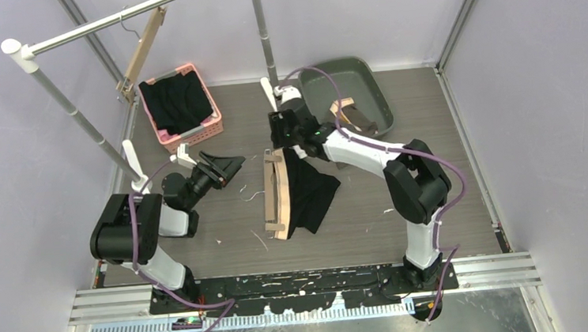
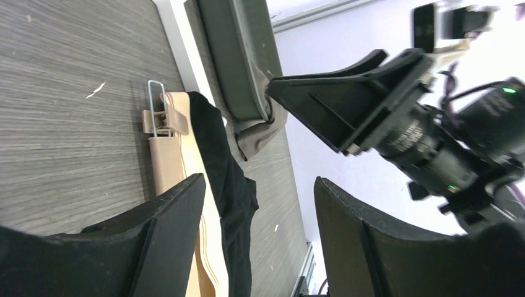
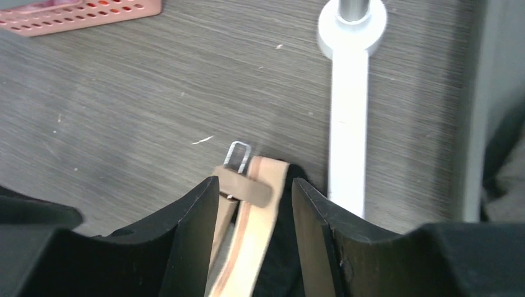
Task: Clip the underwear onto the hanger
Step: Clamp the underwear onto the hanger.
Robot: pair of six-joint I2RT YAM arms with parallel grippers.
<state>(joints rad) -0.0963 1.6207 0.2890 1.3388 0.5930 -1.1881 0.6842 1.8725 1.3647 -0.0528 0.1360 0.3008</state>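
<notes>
- Left gripper: hovers over the near left part of the table and points toward the middle. Its jaws stand apart with nothing between them. In the left wrist view the gap frames the hanger and the cloth beyond.
- Hanger: pale wood, lying flat near the middle of the table with its long axis running near to far. A wooden clip with a wire loop sits at its far end.
- Underwear: black, lying on the table against the right side of the hanger, spread out to the right and touching the wood along its length. Whether either clip bites the cloth cannot be told.
- Right gripper: lowered over the far end of the hanger. In the right wrist view its jaws are parted, one finger on each side of the clip end. The wood and a fold of black cloth lie in the gap, and nothing is squeezed.
- Pink basket: at the far left of the table, holding dark garments.
- Grey bin: at the far right, with a brown-grey garment inside and a grey cloth over its rim.
- Rack rail: crosses above the far left corner and carries a second hanger. One white rack foot rests on the table just beyond the right gripper.
</notes>
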